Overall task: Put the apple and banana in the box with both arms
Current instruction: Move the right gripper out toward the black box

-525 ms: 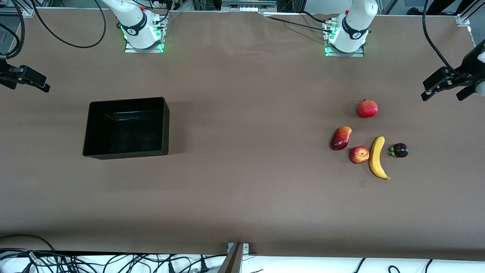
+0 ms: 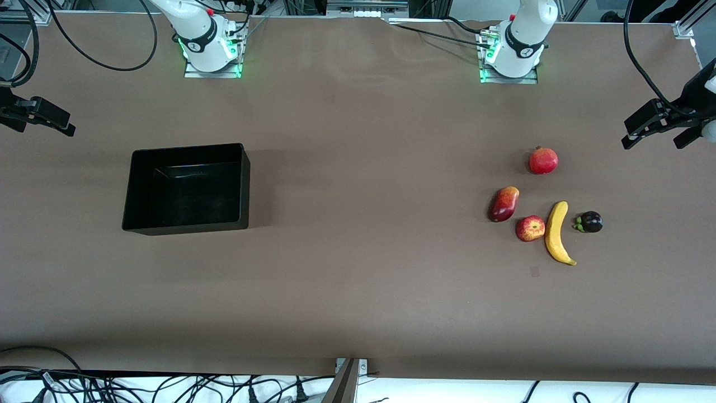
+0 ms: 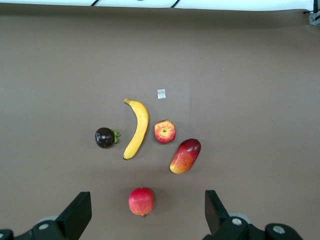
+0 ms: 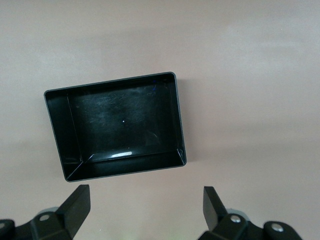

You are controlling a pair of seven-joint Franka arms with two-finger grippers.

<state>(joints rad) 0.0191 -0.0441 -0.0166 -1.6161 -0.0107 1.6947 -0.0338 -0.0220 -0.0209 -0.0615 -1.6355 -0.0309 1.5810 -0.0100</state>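
I count five fruits on the table (image 2: 358, 291), all clustered toward the left arm's end: one apple (image 2: 530, 228), one banana (image 2: 557, 233), one mango (image 2: 504, 204), one pomegranate (image 2: 543, 160), one dark purple mangosteen (image 2: 590, 222). One box (image 2: 186, 188), black, sits toward the right arm's end, well apart from the fruit, nothing in it. The apple is just beside the banana, on the box-ward side of it, looks like touching or nearly, can't tell which. The mango is just beside the apple, slightly farther from the front camera. The mangosteen is near the banana on the side toward the left arm's end of the table, small gap. The pomegranate stands alone, farthest of the fruits from the front camera, apart from the rest. The banana lies lengthwise toward the front camera, its tip being the nearest point of the cluster. There is one small pale scrap (image 2: 535, 271) on the table near that tip. Wide bare table between box and fruit, and a broad bare strip along the front edge. I see the left gripper (image 2: 659, 127) up in the air at the left arm's end edge of the table, fingers spread wide, holding nothing. The right gripper (image 2: 37, 116) hangs over the right arm's end edge, fingers also spread, holding nothing. Its wrist view looks straight down on the box.
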